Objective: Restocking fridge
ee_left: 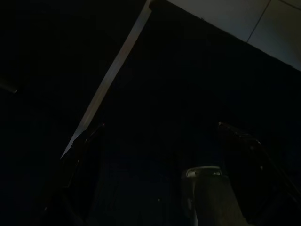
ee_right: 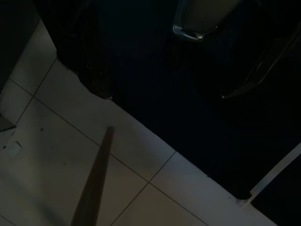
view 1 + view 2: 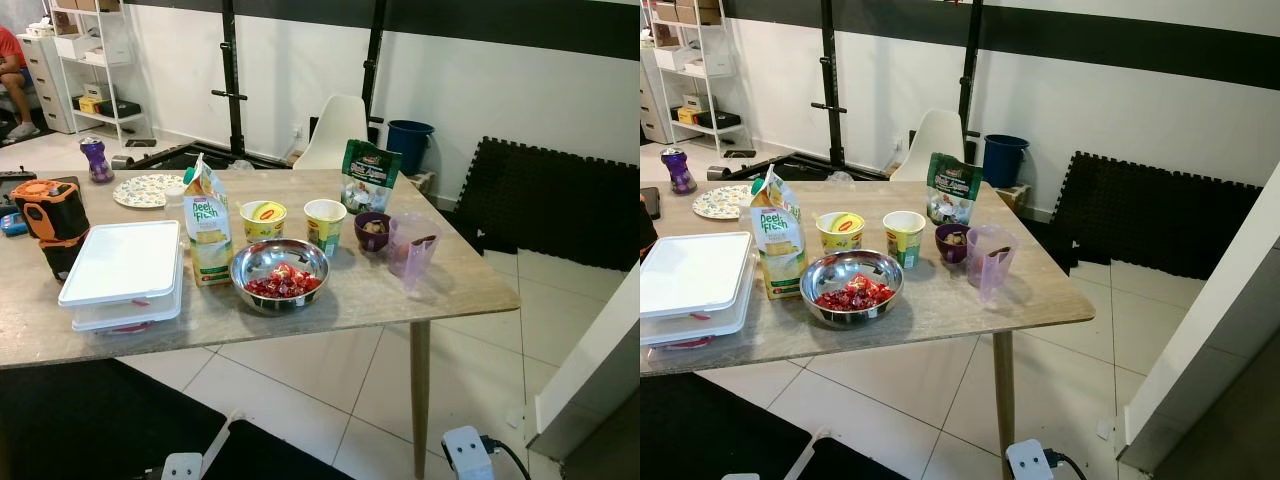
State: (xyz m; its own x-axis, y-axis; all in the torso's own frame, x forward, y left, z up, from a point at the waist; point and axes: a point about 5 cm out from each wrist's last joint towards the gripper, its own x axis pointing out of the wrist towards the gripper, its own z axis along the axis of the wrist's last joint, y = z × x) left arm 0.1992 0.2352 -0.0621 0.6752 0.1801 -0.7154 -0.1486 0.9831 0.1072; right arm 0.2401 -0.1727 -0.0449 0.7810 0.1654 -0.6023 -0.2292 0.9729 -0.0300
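A wooden table (image 3: 455, 292) holds a Peel Fresh juice carton (image 3: 207, 225), a steel bowl of red pieces (image 3: 280, 273), two yellow cups (image 3: 263, 220) (image 3: 325, 225), a green pouch (image 3: 369, 176), a small purple bowl (image 3: 373, 230), a pink translucent jug (image 3: 412, 248) and stacked white lidded containers (image 3: 124, 272). Both arms hang low over the dark floor mat. In the dim left wrist view my left gripper (image 1: 160, 127) has its fingers spread apart and empty. My right gripper (image 2: 164, 96) is also open and empty above mat and tiles.
A patterned plate (image 3: 148, 190), a purple bottle (image 3: 96, 160) and an orange-black device (image 3: 52, 215) sit at the table's far left. Behind stand a white chair (image 3: 335, 130), a blue bin (image 3: 409, 145) and black foam mats (image 3: 560, 200). A person (image 3: 10, 65) sits far left.
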